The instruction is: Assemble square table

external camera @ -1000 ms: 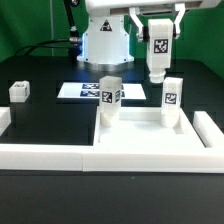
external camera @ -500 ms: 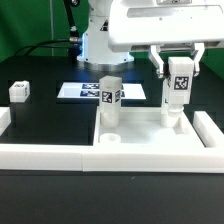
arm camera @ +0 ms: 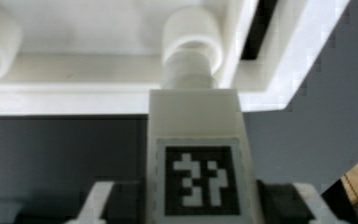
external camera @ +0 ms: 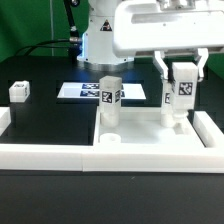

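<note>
The white square tabletop (external camera: 140,137) lies tray-side up behind the front wall. Two tagged white legs stand in it: one at the exterior view's left corner (external camera: 109,100) and one at the right (external camera: 169,112), partly hidden. My gripper (external camera: 182,78) is shut on a third tagged leg (external camera: 183,90) and holds it upright just above the tabletop's right side, close to the standing right leg. In the wrist view the held leg (arm camera: 197,140) sits between my fingers (arm camera: 105,200), with an empty round socket beyond it. A fourth leg (external camera: 18,91) lies at the far left.
The marker board (external camera: 78,90) lies flat behind the tabletop. A long low white border wall (external camera: 90,156) runs along the front, with raised ends at the exterior view's left (external camera: 4,122) and right (external camera: 208,128). The robot base (external camera: 105,40) stands at the back.
My gripper has carried the held leg down and toward the exterior view's right, from behind the tabletop to just over its right side. The other legs have not moved.
</note>
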Controlling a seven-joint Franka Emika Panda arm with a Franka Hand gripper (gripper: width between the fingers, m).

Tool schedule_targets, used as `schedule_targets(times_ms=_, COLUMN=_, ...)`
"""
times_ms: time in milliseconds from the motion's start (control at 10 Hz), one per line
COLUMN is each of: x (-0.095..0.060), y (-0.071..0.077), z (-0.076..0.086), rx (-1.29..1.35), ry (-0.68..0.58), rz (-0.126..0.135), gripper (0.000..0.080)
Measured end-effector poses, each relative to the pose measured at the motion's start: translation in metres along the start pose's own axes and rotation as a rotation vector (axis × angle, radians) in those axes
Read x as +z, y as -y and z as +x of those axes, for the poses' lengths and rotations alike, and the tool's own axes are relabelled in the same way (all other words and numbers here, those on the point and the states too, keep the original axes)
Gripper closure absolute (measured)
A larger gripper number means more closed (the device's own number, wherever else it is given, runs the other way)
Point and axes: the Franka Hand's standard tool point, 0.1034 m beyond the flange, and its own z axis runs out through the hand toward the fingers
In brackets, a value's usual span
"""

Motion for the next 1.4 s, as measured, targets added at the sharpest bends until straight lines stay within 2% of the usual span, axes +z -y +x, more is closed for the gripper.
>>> schedule_targets(times_ms=200, x=0.011, y=0.004, z=-0.002, rx=-0.001, ry=0.004, rz=0.003, gripper=0.0509)
schedule_targets(times_ms=500, x=0.014, y=-0.004, z=0.002, rx=0.009, ry=0.003, rz=-0.004, gripper=0.0509)
schedule_targets(times_ms=1400, x=0.02, y=-0.006, z=0.01, rx=0.014, ry=-0.017, rz=-0.009, gripper=0.0509)
